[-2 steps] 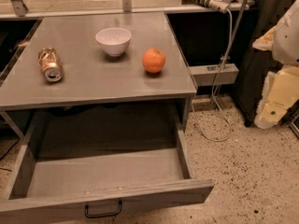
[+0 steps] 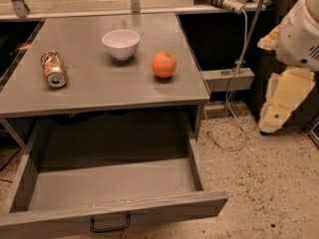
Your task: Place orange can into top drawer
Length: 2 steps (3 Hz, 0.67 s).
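Note:
The orange can [image 2: 53, 68] lies on its side at the left of the grey tabletop [image 2: 99, 91], its silver end facing the front. The top drawer [image 2: 112, 188] is pulled wide open below the tabletop, with nothing in it, and its black handle [image 2: 109, 226] shows on the front panel. My gripper [image 2: 279, 108] hangs at the far right, over the floor beside the table, well away from the can and holding nothing.
A white bowl [image 2: 120, 43] and a round orange fruit [image 2: 164, 64] sit on the tabletop to the right of the can. A cable [image 2: 238, 68] and a power strip [image 2: 227, 78] hang by the table's right side. The floor is speckled.
My arm at the right has shifted slightly to the left. The can, bowl, fruit and drawer have not moved.

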{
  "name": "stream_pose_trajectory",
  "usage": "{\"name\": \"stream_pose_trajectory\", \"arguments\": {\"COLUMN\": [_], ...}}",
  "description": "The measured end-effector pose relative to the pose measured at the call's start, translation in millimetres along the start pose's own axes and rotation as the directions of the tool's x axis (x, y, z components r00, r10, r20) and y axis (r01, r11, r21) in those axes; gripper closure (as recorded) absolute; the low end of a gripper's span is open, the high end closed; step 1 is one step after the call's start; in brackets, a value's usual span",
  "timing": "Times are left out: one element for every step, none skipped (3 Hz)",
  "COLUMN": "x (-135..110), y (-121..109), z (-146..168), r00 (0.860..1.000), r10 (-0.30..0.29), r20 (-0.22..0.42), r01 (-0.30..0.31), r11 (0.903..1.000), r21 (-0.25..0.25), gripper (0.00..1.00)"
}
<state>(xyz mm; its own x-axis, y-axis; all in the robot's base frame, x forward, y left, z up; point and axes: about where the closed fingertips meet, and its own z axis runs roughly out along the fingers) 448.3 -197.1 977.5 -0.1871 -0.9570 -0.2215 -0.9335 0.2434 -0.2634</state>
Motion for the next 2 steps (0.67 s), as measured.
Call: {"name": "stream_pose_trajectory", "arguments": {"x": [-47.7, -87.7], "y": [-7.0, -12.0], "z": [15.4, 27.7], "r00": [0.998, 0.992], "r10": [-0.052, -0.099], "r20": [0.046, 0.074], "r01": [0.052, 0.102], "r11": [0.9985, 0.9943], "r21": [-0.017, -0.031], "gripper": [0.0, 0.0]}}
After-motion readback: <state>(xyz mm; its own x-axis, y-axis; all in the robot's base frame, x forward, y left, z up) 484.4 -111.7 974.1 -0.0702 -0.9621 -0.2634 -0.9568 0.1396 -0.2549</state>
